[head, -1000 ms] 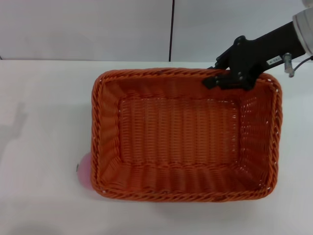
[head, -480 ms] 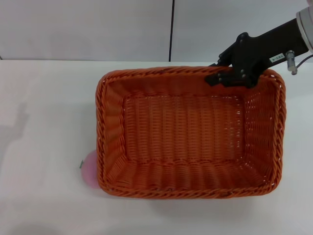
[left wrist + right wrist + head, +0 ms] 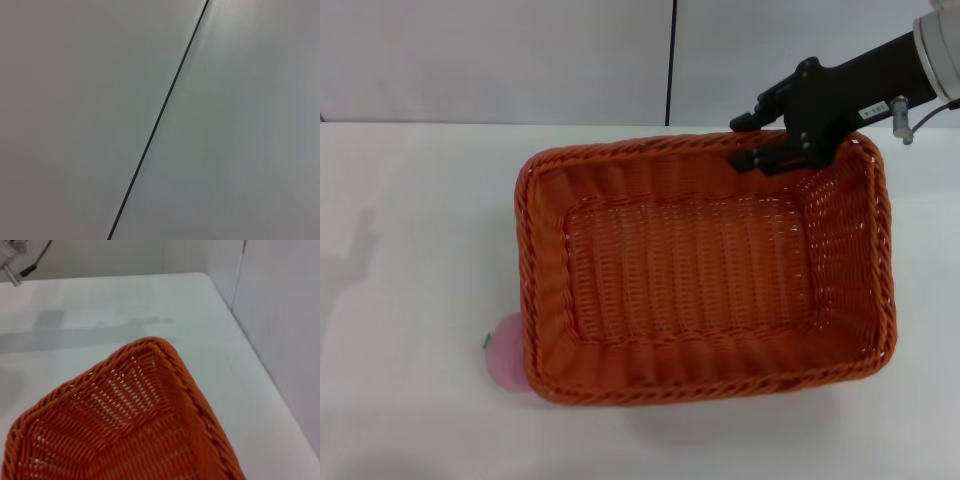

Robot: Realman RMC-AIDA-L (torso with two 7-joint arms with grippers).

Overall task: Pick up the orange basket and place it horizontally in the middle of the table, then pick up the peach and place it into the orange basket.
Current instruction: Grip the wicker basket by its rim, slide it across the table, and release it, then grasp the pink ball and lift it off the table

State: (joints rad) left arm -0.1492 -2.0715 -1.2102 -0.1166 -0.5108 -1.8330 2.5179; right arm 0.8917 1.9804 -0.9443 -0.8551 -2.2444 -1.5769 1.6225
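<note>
The orange basket (image 3: 542,262) is over the middle of the white table (image 3: 410,240), slightly turned, its long side running left to right. My right gripper (image 3: 761,148) is opening at the basket's far rim near the right corner. The right wrist view shows one woven corner of the basket (image 3: 150,405) above the table (image 3: 100,300). The pale pink peach (image 3: 505,358) lies by the basket's near left corner, partly hidden under it. My left gripper is out of view.
A grey wall with a dark vertical seam (image 3: 671,60) stands behind the table's far edge. The left wrist view shows only that wall and seam (image 3: 160,117). Bare tabletop lies left of the basket and along the near edge.
The basket has swung with my right gripper: its right end went toward the far edge, and its left end slid right, uncovering more of the peach.
</note>
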